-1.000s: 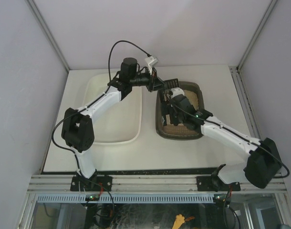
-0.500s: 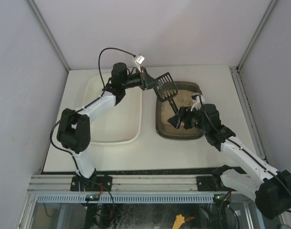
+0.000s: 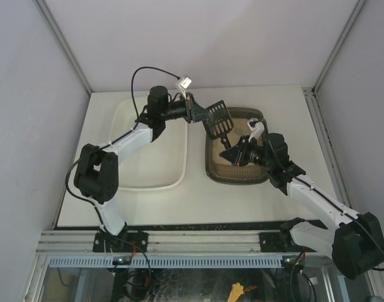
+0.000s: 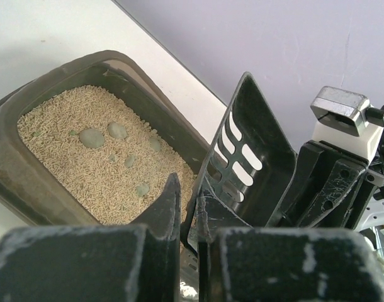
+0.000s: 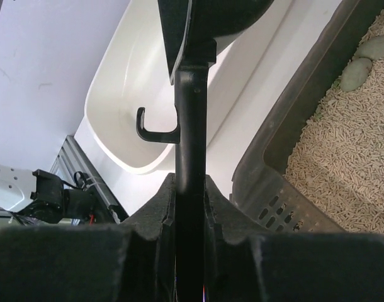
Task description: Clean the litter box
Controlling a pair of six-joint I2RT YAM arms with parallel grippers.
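Two arms meet over the right half of the tabletop (image 3: 198, 201). Far left: a cream-white tub (image 3: 154, 167), its long side just beside the litter box. Over the tub's far right corner hangs the left gripper (image 3: 193, 113), fingers (image 4: 159, 220) pinched nearly closed on the side wall of the black slotted scoop (image 3: 218, 119). Scoop head is raised and tilted over the far left corner of the litter box (image 3: 239, 179). The litter box lies flat on the tabletop, right of the tub: dark tray, beige pellet litter, several grey-green clumps (image 4: 91, 137) on the surface. The scoop's handle runs down to the right gripper (image 3: 234, 153), which hovers above the middle of the litter box. Its fingers (image 5: 159, 211) are clamped tight on the handle, and a small hook (image 5: 148, 129) on the handle shows just past them. Right arm reaches in from the near right base.
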